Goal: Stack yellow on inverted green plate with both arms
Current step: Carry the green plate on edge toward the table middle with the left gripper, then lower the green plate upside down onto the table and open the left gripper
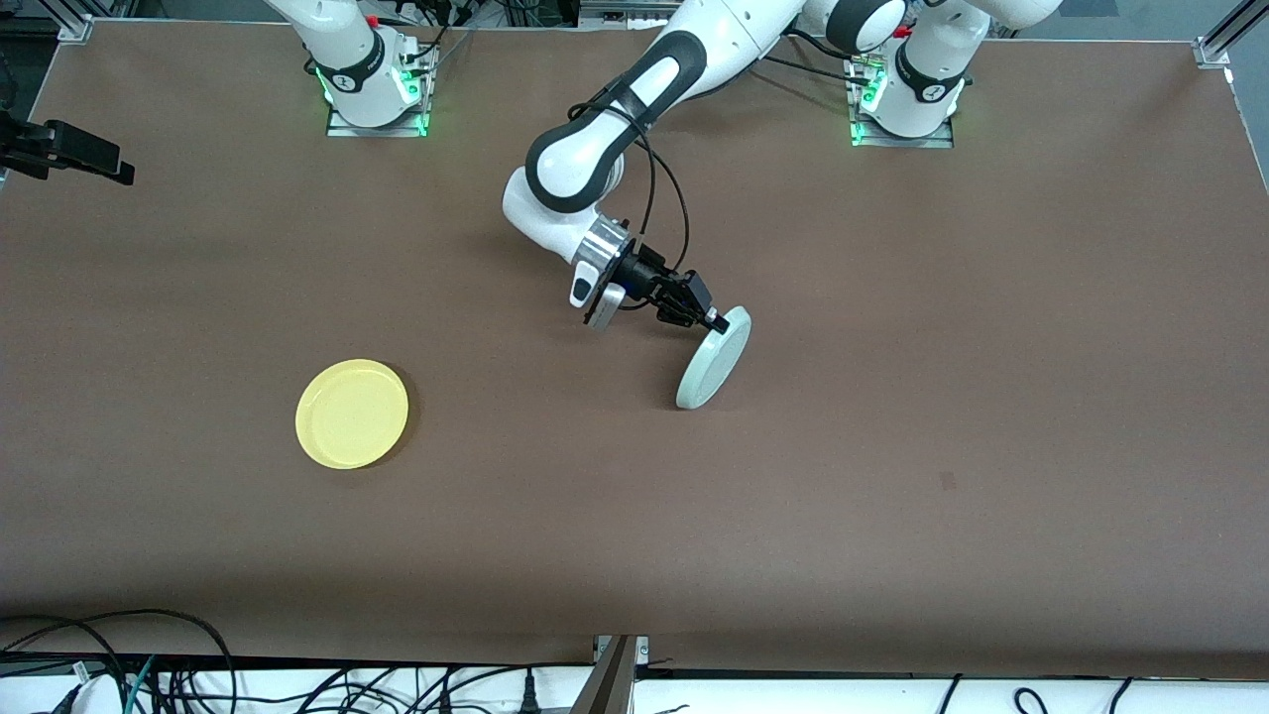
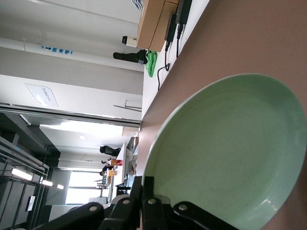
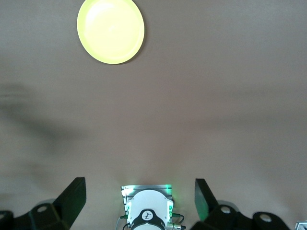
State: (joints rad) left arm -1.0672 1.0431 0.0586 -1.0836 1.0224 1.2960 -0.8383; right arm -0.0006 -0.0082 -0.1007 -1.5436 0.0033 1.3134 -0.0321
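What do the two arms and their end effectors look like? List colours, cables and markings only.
Both arms are glossy white with grey-black joint bands. The left arm carries looping black cables, a silver wrist ring and a black two-finger left end effector. Green lights glow at both bases, each marked with a round black logo. The right end effector has black fingers.

Brown table (image 1: 892, 496), perhaps cables (image 1: 149, 674) alongside.

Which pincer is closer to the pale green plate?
The left pincer: it is shut on the rim of the green plate, holding it tilted on edge. The right pincer hangs open high over its own base, well away.
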